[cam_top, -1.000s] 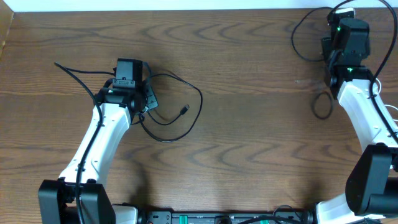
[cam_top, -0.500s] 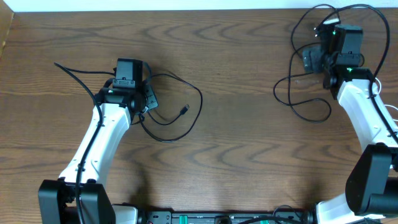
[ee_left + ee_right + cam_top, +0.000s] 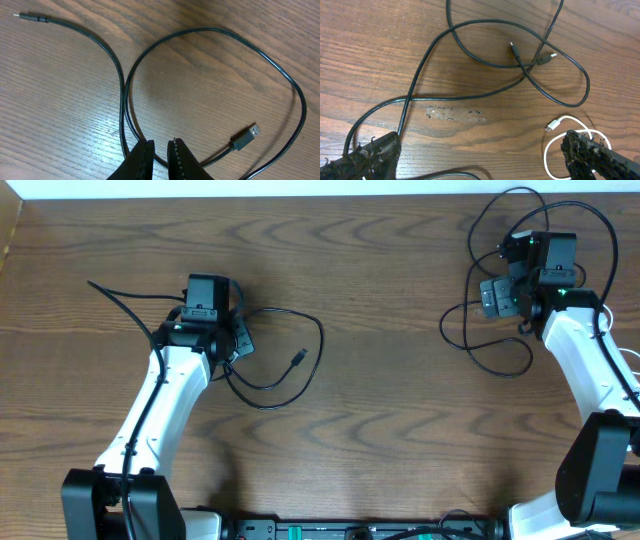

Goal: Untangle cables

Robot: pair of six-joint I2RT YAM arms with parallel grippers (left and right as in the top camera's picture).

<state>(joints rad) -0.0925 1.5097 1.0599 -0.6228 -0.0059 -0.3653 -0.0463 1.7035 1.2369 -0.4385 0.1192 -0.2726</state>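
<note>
Leftward, a black cable (image 3: 215, 32) looped on the table's (image 3: 400, 380) left half. Its strands vanished under the left gripper (image 3: 160, 152), jaws nearly together; any grip was unclear. By the far right corner, the right gripper (image 3: 477, 145) gaped empty over tangled black cables (image 3: 470, 22), one finger partly hiding a white cable (image 3: 565, 120).

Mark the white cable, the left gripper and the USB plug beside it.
white cable (image 3: 551, 126): right wrist view, its plug.
left gripper (image 3: 161, 145): left wrist view, between fingertips.
USB plug (image 3: 244, 139): left wrist view, plug body.
</note>
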